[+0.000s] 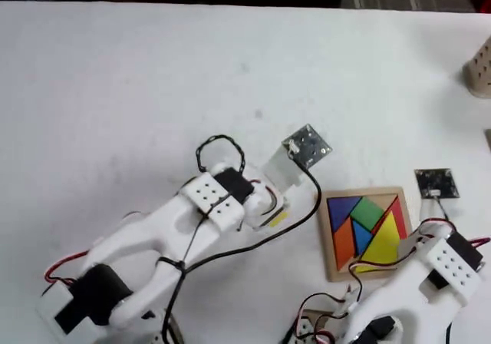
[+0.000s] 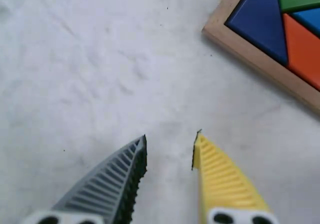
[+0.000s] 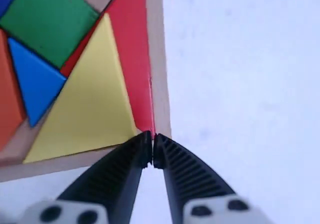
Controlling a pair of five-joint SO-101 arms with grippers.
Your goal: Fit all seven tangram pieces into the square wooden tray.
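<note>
We saw the tray (image 1: 360,193) lying on the desk (image 1: 153,90), the tangram pieces (image 1: 368,213) packed inside it. The left claw (image 2: 170,149) stood over bare desk to the left of the tray, apart from its rim. The right claw (image 3: 152,144) was at the tray's near right corner, its tips at the rim, just beside the large triangle (image 3: 90,109) in the tray. A holed block (image 1: 481,69) stood well behind the tray, to its right.

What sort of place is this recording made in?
Probably a robotics test bench: left arm and right arm at a plain white table, with a wooden tangram tray set out.
</note>
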